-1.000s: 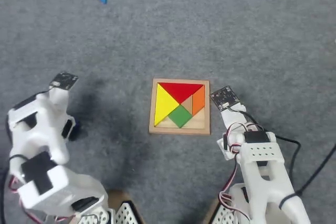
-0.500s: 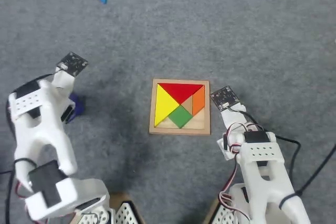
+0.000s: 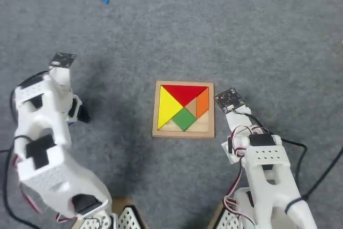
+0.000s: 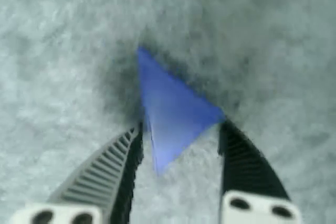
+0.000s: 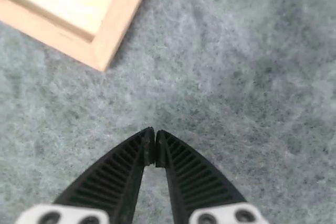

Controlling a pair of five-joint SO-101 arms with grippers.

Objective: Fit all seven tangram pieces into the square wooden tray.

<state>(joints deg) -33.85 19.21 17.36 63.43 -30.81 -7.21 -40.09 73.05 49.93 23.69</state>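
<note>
A grey felt mat (image 3: 241, 36) covers the table, with the wooden tray (image 3: 182, 134) at its middle, partly filled and bare along its near side. Well left of the tray, the left gripper (image 4: 181, 128) stands partly open, holding nothing, its fingers straddling a blue triangle (image 4: 176, 111) lying flat on the felt. The right gripper (image 5: 155, 135) is pinched shut and empty beside the tray's near right corner. Closing on the triangle's slanted edges could squeeze it out sideways or twist it.
</note>
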